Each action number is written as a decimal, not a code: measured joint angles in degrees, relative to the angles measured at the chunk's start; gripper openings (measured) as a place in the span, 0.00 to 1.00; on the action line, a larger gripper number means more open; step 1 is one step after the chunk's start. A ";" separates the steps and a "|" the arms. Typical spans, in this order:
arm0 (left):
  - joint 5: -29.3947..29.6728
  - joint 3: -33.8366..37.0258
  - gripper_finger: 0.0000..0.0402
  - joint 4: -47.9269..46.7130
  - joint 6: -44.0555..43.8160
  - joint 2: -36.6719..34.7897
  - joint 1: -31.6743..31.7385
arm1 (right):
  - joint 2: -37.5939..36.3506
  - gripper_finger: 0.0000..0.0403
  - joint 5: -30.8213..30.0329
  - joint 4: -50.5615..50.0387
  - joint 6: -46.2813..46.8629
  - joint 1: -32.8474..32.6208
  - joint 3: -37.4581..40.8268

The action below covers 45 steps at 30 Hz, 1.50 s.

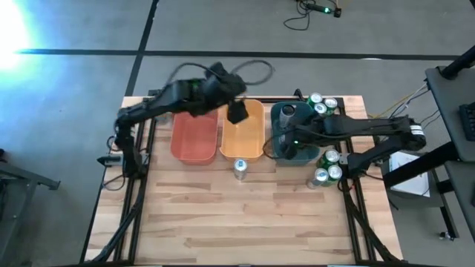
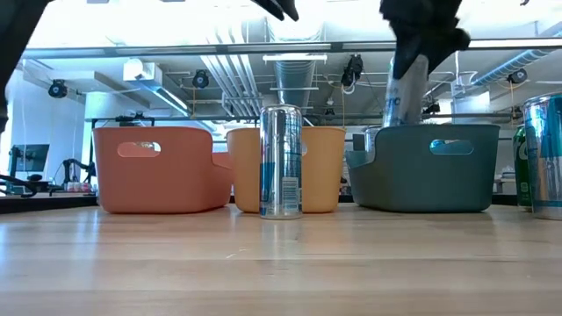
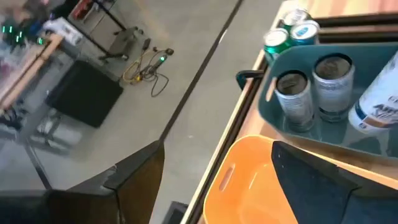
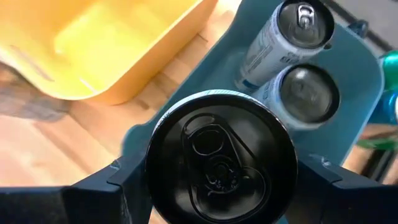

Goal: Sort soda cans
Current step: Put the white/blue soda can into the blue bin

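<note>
1. Right gripper (image 4: 214, 186) is clamped on a can (image 4: 221, 163), held over the teal bin (image 1: 295, 153) where two cans already stand.
2. Left gripper (image 1: 237, 113) hovers over the orange bin (image 1: 245, 141), fingers apart, empty.
3. Next, you lower and release.

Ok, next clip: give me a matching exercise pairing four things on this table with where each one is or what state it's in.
Things
1. red plastic bin
2. orange plastic bin
3. teal plastic bin
4. blue-and-silver metal can

States
A. holds two upright cans
B. stands alone on the wood
C. under the left gripper
D. leftmost in the row

Pairs: 1-D, 2-C, 3-A, 4-B
</note>
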<state>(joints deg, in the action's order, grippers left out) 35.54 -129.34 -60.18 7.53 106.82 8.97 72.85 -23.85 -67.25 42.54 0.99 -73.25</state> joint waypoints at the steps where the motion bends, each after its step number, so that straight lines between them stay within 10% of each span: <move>1: -0.05 0.02 0.70 -0.95 -1.20 -1.28 0.48 | 0.86 0.62 -0.01 0.18 -0.79 0.59 -0.17; 23: 3.19 2.52 0.70 -24.25 -22.90 -20.20 7.23 | 13.11 0.62 10.08 6.13 -10.16 11.56 -0.61; 28: 7.95 7.95 0.70 -25.24 -28.46 -25.30 9.32 | 13.89 0.62 10.93 7.60 -12.06 12.99 -0.61; 45: -3.01 33.29 0.74 -25.52 -40.62 -36.28 21.32 | 14.26 0.68 13.98 7.77 -19.63 16.59 -0.59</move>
<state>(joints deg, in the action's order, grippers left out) 32.52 -96.05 -85.70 -33.09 70.54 30.28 87.11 -9.86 -59.48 22.91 17.58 -73.84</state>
